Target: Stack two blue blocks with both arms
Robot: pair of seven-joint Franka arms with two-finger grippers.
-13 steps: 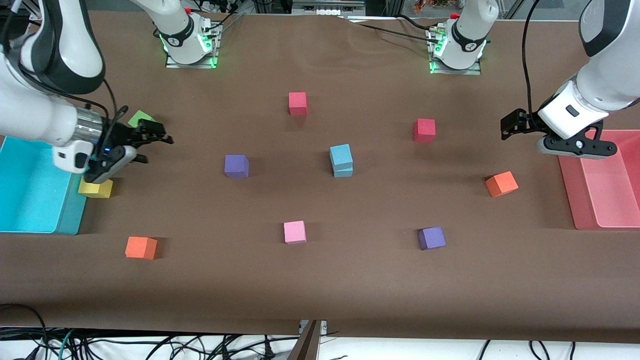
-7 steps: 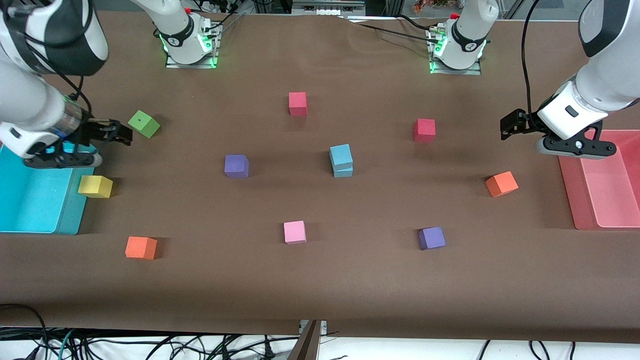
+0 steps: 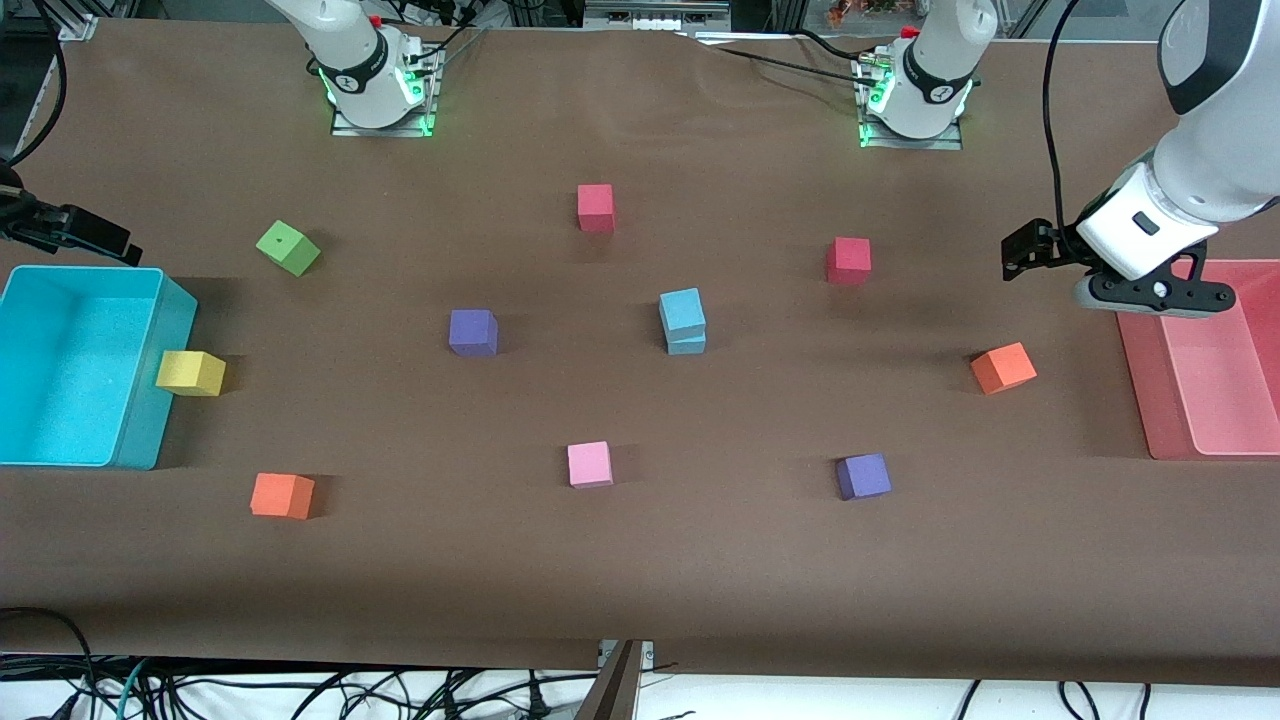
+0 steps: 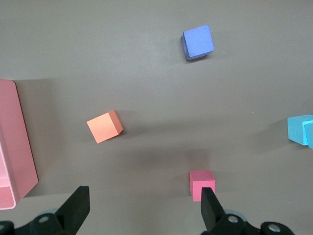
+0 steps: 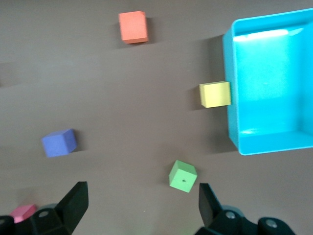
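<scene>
The two blue blocks stand stacked mid-table, the upper one [image 3: 681, 309] sitting slightly askew on the lower one [image 3: 688, 344]; the stack's edge [image 4: 303, 129] shows in the left wrist view. My left gripper [image 3: 1020, 252] hangs open and empty [image 4: 143, 208] over the table beside the pink tray. My right gripper [image 3: 105, 238] is at the right arm's end of the table, by the cyan bin, open and empty [image 5: 142, 203]. Neither gripper touches a block.
Loose cubes lie around the stack: two red [image 3: 595, 207] [image 3: 848, 260], two purple [image 3: 472, 332] [image 3: 863, 476], pink [image 3: 589, 464], two orange [image 3: 1002, 367] [image 3: 281, 495], green [image 3: 288, 247]. A yellow cube [image 3: 190, 372] touches the cyan bin [image 3: 70, 370]. The pink tray [image 3: 1215, 380] lies at the left arm's end.
My right arm has pulled away from over the yellow and green cubes toward its end of the table, mostly leaving the front view. The left arm and the stack have not moved.
</scene>
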